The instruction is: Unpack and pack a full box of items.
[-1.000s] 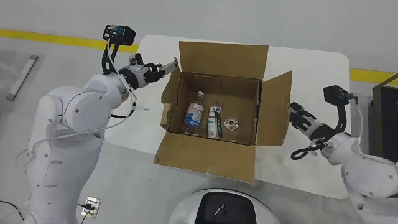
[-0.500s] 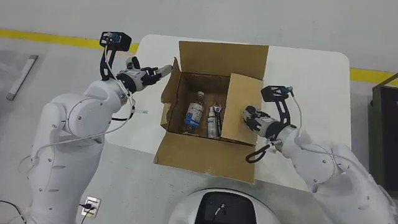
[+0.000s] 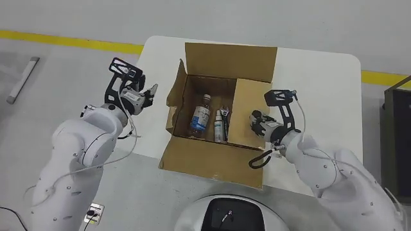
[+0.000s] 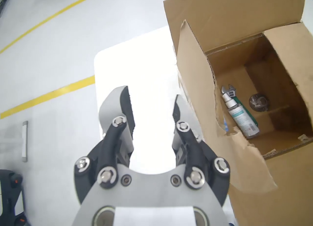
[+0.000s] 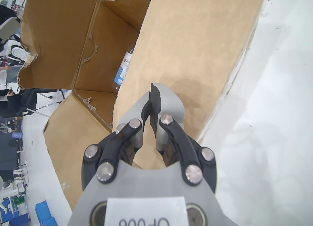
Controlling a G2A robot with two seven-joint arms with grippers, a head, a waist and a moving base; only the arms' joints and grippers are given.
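My left claw (image 3: 148,94) hangs released, jaws spread, just beside the cardboard box (image 3: 212,159) at its 9 o'clock, above the white surface (image 3: 321,77) and gripping nothing. My right claw (image 3: 255,122) is clenched with nothing between its jaws. It sits at the box's 3 o'clock, close against the outer face of the right flap (image 3: 246,112), which tilts inward over the opening. The box sits in the middle of the surface, its 12 o'clock flap open. Inside lie a clear water bottle (image 3: 200,117) toward 9 o'clock, a small spray bottle (image 3: 219,128) with a wrench (image 4: 231,90) beside it, and a round metal part (image 4: 259,102) toward 3 o'clock.
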